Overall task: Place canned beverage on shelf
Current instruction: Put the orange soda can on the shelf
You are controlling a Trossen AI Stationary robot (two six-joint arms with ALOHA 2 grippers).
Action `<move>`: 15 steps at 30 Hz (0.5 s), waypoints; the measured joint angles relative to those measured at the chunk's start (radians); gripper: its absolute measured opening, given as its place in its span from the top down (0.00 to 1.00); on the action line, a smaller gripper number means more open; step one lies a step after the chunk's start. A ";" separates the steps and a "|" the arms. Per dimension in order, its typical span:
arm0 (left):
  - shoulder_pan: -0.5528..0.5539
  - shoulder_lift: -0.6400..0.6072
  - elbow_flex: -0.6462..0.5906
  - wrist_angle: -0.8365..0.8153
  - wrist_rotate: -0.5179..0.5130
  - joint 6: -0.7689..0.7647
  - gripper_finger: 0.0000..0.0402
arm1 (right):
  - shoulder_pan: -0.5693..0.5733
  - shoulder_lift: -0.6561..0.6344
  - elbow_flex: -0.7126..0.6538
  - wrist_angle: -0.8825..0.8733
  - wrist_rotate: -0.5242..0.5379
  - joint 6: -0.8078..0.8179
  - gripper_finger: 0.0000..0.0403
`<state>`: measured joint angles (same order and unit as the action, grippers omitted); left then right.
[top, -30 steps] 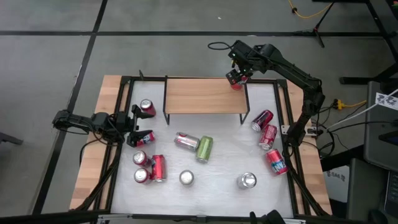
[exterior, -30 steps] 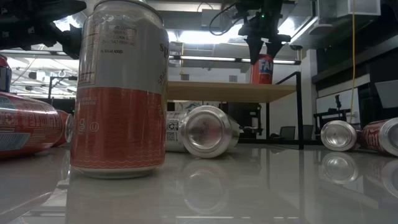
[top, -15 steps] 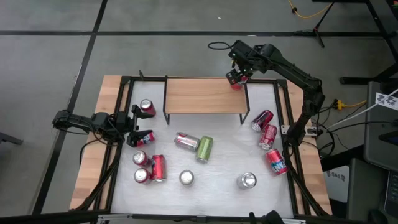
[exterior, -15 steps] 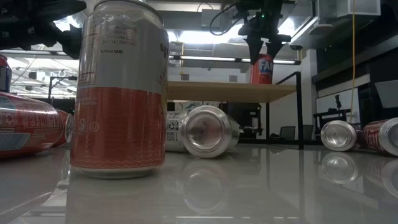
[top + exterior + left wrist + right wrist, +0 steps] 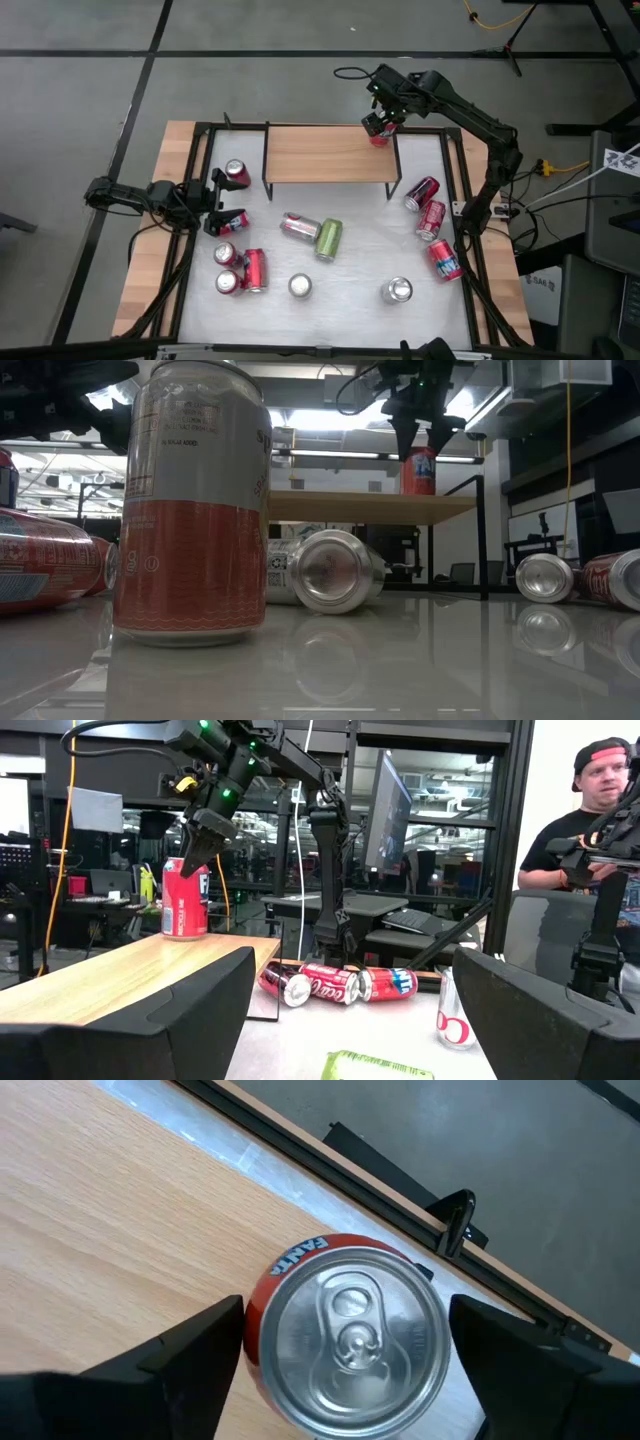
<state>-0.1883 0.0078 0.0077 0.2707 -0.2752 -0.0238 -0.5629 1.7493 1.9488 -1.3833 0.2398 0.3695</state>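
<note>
Right gripper hangs over the shelf's far right corner, fingers apart, flanking the red can without gripping. Can stands upright on the plank near the edge, so I judge it placed. Left gripper waits high at the table's left, fingers apart, near fallen cans.

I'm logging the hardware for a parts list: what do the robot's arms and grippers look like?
Both arms are dark, jointed and slim, with black cables along them. The right gripper has two tapered black fingers and small green lights on the wrist above. The left gripper is black too, with broad, blocky matte fingers. No readable markings show.
</note>
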 joint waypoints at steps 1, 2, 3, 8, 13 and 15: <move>0.000 0.000 0.000 0.000 0.000 0.000 0.16 | 0.000 0.000 0.000 0.000 0.000 0.000 0.14; 0.000 0.000 0.000 0.000 0.000 0.000 0.16 | 0.000 0.000 0.000 0.000 0.001 0.000 0.13; 0.000 0.000 0.000 0.000 0.000 0.000 0.16 | 0.000 0.000 0.000 0.000 0.001 0.000 0.12; 0.000 0.000 0.000 0.000 0.000 0.000 0.16 | 0.000 0.000 0.000 0.001 0.003 0.000 0.10; 0.000 0.000 0.000 0.000 0.000 0.000 0.16 | 0.000 -0.002 0.000 0.040 0.003 -0.009 0.10; 0.000 0.000 0.000 0.000 0.000 0.000 0.16 | 0.000 -0.005 0.000 0.060 0.003 -0.011 0.10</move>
<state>-0.1883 0.0082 0.0075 0.2707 -0.2752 -0.0238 -0.5632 1.7442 1.9488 -1.3230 0.2424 0.3588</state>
